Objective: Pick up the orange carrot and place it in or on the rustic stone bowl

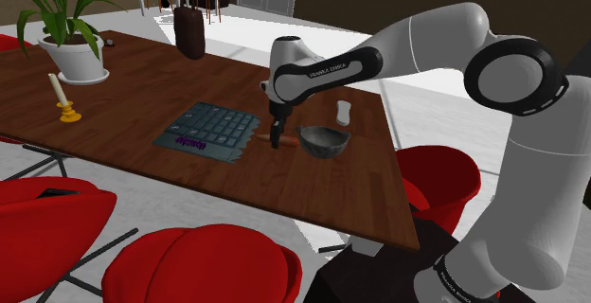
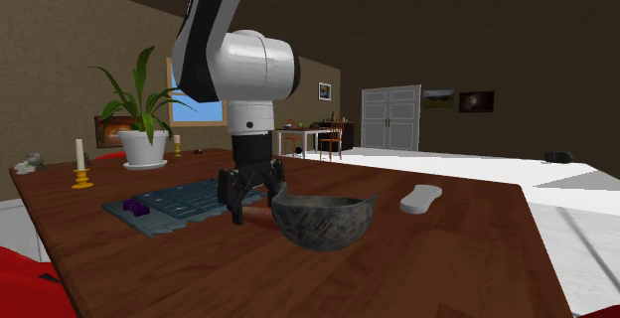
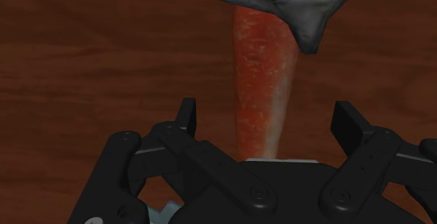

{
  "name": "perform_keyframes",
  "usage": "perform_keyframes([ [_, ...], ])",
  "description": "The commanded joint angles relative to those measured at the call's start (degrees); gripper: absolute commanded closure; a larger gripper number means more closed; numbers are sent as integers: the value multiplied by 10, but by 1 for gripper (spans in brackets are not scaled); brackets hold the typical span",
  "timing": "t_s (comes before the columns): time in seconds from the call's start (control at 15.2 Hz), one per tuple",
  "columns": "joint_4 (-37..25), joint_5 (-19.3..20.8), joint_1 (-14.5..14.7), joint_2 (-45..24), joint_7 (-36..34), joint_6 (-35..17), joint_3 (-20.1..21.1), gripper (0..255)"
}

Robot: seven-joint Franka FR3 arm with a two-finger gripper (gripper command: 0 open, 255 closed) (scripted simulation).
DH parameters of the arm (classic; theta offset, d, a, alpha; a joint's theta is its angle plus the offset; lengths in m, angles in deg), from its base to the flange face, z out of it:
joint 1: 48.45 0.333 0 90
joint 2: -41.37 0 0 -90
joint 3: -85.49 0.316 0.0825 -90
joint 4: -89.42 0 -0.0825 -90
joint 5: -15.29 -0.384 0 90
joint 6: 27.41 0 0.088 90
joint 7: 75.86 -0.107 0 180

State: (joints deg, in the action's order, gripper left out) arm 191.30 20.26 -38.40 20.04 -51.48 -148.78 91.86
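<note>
**Three cameras, one patch of table**

The shoulder view sits high beside the stand (image 1: 379, 275) and well back. It looks down across the table (image 1: 142, 93), with the arm (image 1: 417, 45) reaching toward that view's left and red chairs (image 1: 57, 218) in front.

The second exterior view is low, barely above the tabletop and close to the bowl (image 2: 323, 224). It faces along the wood toward the potted plant (image 2: 144, 117) and the candle (image 2: 80, 163).

The wrist view looks down past the pincer (image 3: 266, 114), very near the wood, the carrot (image 3: 260, 68) and the bowl's rim.

All three views share the bowl and pincer. The two exterior views also share the keyboard (image 1: 208, 129), plant and candle.
</note>
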Motion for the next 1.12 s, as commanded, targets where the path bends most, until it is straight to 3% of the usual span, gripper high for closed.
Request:
perform_keyframes([
  [0.0,1,0,0,0,0,-1,0,0],
  [0.2,1,0,0,0,0,-1,0,0],
  [0.26,1,0,0,0,0,-1,0,255],
  [1.06,-9,-2,0,10,2,19,1,255],
])
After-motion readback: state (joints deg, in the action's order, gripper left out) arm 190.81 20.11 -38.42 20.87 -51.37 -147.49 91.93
